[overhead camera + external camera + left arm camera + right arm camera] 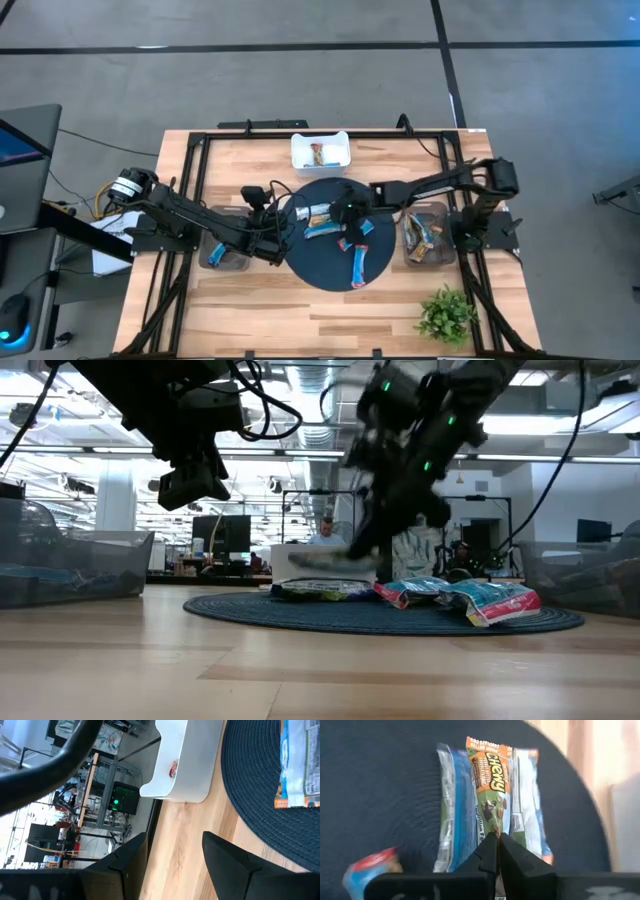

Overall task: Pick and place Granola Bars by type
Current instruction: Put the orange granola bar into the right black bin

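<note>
- Granola bars (358,262) lie scattered on round dark woven mat (300,262) mid-table; a green/orange "Chewy" bar (492,795) is held by the right gripper, lifted above the others near the mat's centre.
- Right gripper (498,851) is over the mat's centre, fingertips pinched together with no gap, right at the near end of the Chewy bar; wrapper is caught between them.
- Bar's long axis runs straight away from that claw, in line with the fingers.
- Left gripper (175,852) is about half open, empty, at the mat's left edge, facing the white tray (192,765) at the table's far edge.
- Right arm is nearer; clear bins (428,238) flank the mat.
</note>
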{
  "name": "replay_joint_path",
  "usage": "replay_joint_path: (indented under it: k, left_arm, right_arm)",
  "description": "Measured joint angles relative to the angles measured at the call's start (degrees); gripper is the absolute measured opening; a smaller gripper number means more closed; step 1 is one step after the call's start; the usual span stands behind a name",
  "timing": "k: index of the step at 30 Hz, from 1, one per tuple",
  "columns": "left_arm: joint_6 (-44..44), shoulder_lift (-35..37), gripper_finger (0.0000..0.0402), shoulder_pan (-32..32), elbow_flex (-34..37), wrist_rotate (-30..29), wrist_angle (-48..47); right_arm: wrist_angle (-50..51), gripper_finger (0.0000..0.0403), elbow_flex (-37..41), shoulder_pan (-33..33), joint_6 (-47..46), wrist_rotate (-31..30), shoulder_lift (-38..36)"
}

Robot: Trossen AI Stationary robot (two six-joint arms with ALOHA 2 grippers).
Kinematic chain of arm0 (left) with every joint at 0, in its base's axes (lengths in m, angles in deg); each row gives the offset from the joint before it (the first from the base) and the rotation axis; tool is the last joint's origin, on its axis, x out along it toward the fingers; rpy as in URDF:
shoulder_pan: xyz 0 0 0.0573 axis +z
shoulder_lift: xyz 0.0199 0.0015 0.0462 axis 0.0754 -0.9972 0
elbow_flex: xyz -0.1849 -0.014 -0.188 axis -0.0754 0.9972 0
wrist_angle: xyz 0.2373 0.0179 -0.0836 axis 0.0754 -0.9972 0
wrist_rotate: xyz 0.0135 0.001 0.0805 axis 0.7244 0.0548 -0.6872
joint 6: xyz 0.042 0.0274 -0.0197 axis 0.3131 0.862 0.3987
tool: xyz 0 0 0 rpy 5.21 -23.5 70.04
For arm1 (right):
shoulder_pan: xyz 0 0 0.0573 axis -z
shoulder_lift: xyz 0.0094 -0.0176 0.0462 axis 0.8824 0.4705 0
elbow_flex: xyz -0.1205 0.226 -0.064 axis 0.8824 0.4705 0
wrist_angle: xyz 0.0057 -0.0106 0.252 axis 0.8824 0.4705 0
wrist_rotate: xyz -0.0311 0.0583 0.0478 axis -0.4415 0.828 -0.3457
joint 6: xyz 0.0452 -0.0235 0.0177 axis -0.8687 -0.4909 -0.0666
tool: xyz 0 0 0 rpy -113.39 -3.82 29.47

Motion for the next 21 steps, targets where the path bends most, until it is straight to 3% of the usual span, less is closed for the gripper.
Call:
replay_joint_path:
  k: [6,10,21]
  left_arm:
    - [-0.02,0.00,0.0185,0.00,0.00,0.00,-0.10]
    - [-0.02,0.00,0.0185,0.00,-0.02,0.02,-0.22]
    - [0.16,0.00,0.0185,0.00,-0.02,-2.70,-0.44]
  right_arm:
    - [4.88,0.0000,0.00,-2.64,-0.14,-1.38,-9.22]
    - [13.97,0.0000,-0.04,-4.85,-4.07,-7.73,-15.54]
    - [42.47,0.0000,-0.04,-14.22,-31.23,-19.22,-27.38]
